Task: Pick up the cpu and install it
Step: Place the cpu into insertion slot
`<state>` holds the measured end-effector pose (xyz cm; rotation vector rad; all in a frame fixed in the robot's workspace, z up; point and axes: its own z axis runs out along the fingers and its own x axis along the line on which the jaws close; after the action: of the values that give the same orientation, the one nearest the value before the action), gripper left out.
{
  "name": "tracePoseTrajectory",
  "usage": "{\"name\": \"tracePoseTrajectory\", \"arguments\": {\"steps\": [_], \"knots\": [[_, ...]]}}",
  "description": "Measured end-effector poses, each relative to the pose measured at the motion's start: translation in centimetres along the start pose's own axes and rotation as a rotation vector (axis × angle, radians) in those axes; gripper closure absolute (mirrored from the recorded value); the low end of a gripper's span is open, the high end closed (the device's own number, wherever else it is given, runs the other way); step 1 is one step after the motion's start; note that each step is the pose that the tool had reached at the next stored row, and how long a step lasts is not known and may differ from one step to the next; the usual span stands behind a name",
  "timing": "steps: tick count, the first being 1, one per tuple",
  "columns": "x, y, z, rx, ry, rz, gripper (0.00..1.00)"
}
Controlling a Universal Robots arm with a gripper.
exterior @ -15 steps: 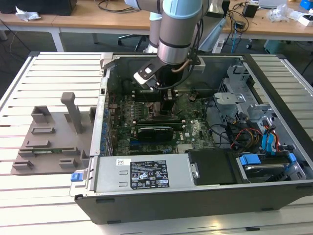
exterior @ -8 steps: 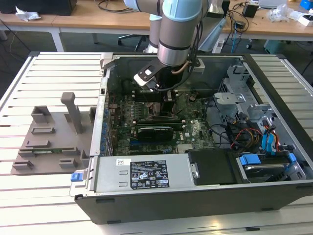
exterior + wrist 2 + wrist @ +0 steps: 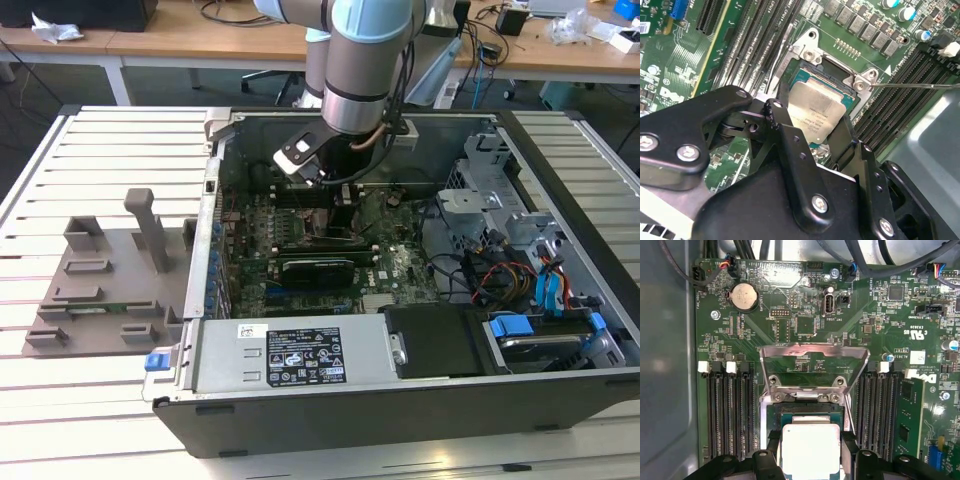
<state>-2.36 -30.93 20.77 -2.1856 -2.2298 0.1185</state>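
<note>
The cpu (image 3: 821, 107), a square chip with a silver-grey top, sits at the socket (image 3: 810, 50) on the green motherboard (image 3: 875, 340). The same cpu (image 3: 811, 449) lies just below the raised metal load plate (image 3: 814, 365) in the first wrist view. My gripper (image 3: 815, 122) has its black fingers (image 3: 782, 120) pressed against two opposite edges of the chip, shut on it. In the exterior view the gripper (image 3: 340, 215) reaches down into the open computer case (image 3: 300, 420). Whether the chip is fully seated I cannot tell.
Rows of black memory slots (image 3: 730, 410) flank the socket on both sides. A thin metal lever (image 3: 920, 85) runs off from the socket corner. Drive cages and cables (image 3: 520, 260) fill the case on the exterior view's right. A grey plastic tray (image 3: 100, 280) lies outside the case on the exterior view's left.
</note>
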Motion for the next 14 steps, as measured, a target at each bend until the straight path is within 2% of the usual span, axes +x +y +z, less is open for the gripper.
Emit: {"name": "tracePoseTrajectory", "arguments": {"steps": [14], "knots": [[0.04,0.05,0.90,0.0002,-0.0003,0.000,0.45]]}}
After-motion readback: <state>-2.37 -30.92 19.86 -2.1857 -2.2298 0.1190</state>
